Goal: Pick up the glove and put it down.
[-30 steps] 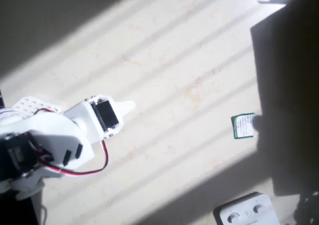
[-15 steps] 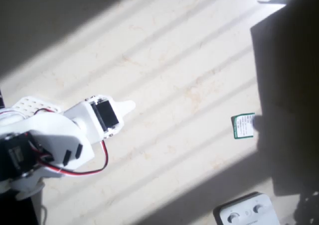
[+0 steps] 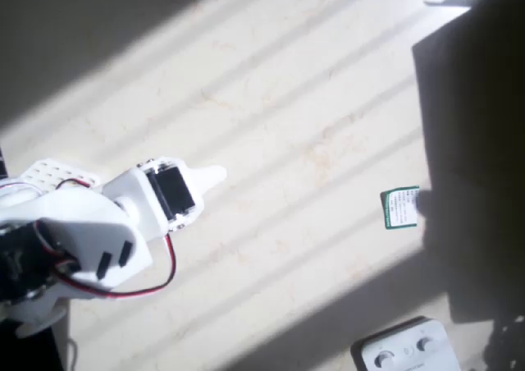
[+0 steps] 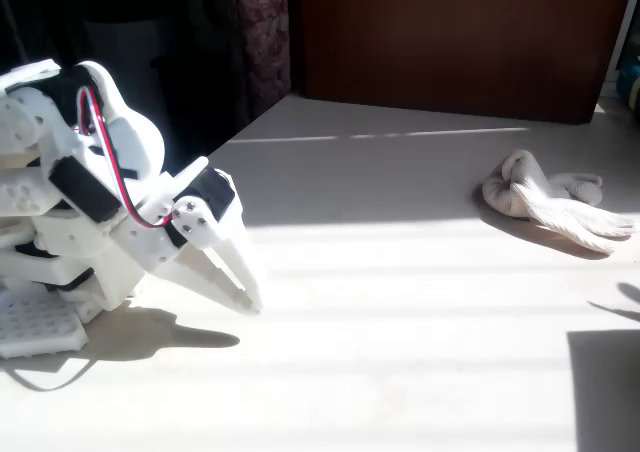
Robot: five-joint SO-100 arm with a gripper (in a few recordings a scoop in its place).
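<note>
One glove [image 4: 548, 200] lies crumpled on the table's [image 4: 400, 302] far right in the fixed view, untouched, well apart from the gripper [image 4: 243, 290]. Jaws look closed, empty, tips low near the table, arm folded by its base, so reach not begun. One card [image 3: 400, 208], one white box [image 3: 406, 350].

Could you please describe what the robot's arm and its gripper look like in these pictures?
The arm is built of white plastic shells with black servo blocks set into the joints. A thin red cable loops along it, and red and white wires cross the upper segment in the fixed view. The gripper has long, pale, tapering fingers ending in blunt tips. A flat white perforated plate sits at the base.
</note>
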